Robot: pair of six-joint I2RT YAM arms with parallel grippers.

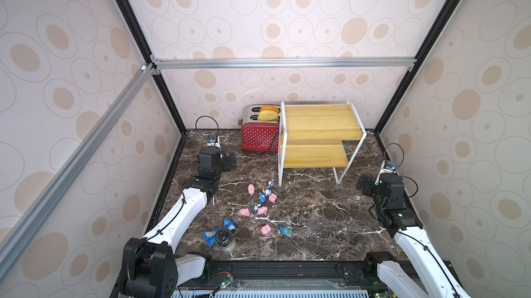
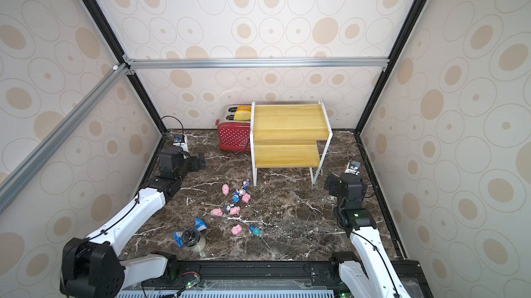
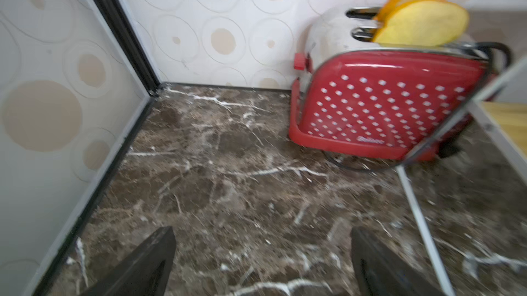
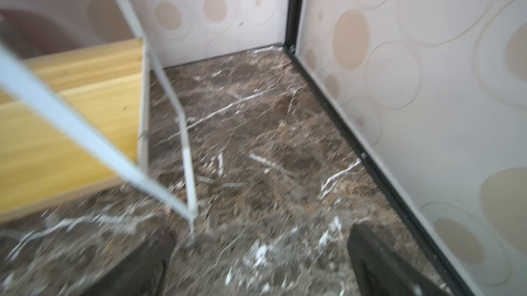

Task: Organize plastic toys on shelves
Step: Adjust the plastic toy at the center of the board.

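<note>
Toys (image 1: 262,199) lie loose on the dark marble tabletop (image 1: 316,224), clear of both pairs of fingers and outside both wrist views. They sit back from and to the side of the left fingertips, and nearer to them than to the right ones.

The left gripper (image 3: 261,229) has its fingers (image 3: 154,257) spread wide over bare marble with nothing between them. The red toaster (image 3: 385,109) stands ahead of them and to one side. The right gripper (image 4: 262,229) is likewise spread and empty, and a white leg of the shelves (image 4: 85,92) is just ahead of one finger. In both top views the two yellow boards are bare, so sorting has probably not begun.

The pink pigs (image 1: 251,189) look light, rigid and glossy, so they are likely slippery. Their rounded bodies are best pinched across the flanks, low and centred, so they do not squirt out. The figurines (image 1: 285,231) are big-headed and look top-heavy, so a hold across the head seems safer than one at the thin legs.

In the middle cluster, several pieces touch or sit just beside each other, and wide fingers may knock the neighbours. The lone pig (image 1: 265,229) and the figurine near it lie apart from that cluster and look like easier first picks.
</note>
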